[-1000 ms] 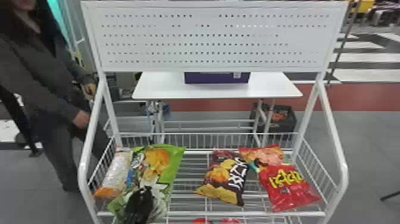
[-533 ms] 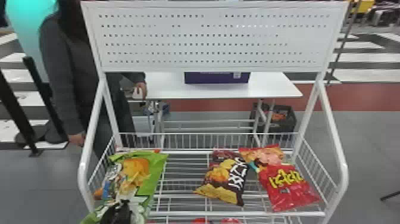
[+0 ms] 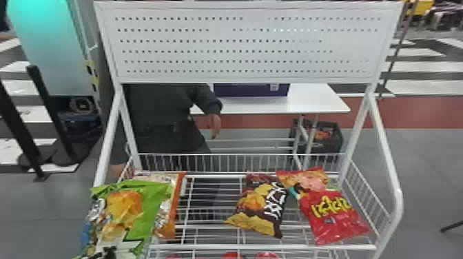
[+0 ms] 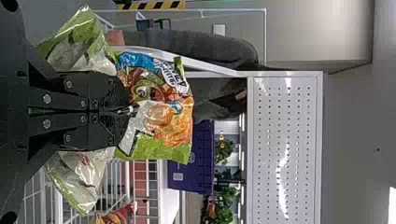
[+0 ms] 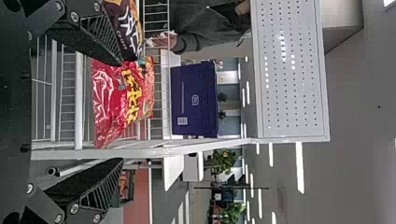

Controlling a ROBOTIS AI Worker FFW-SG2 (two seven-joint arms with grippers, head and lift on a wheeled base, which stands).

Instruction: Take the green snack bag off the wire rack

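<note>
At the bottom left of the head view, the dark tip of my left gripper [image 3: 110, 253] shows against the lower part of the green snack bag [image 3: 148, 203]. The bag hangs upright over the rack's left front corner, in front of an orange-and-white bag. In the left wrist view, my left gripper [image 4: 130, 110] is shut on the green bag [image 4: 161, 119], whose crumpled sides bulge out around the fingers. The wire rack [image 3: 261, 246] spreads below. In the right wrist view, my right gripper [image 5: 121, 111] stands open before the rack, nothing between its fingers.
On the rack lie the orange-and-white bag [image 3: 168, 218] at left, a dark brown bag [image 3: 263, 206] near the middle and a red bag [image 3: 334, 217] at right. White side posts and a perforated panel [image 3: 241, 44] rise around it. Behind stands a white table [image 3: 320, 100].
The left gripper has moved left and toward the robot with the green bag, uncovering more of the orange-and-white bag. The other bags lie where they were.
</note>
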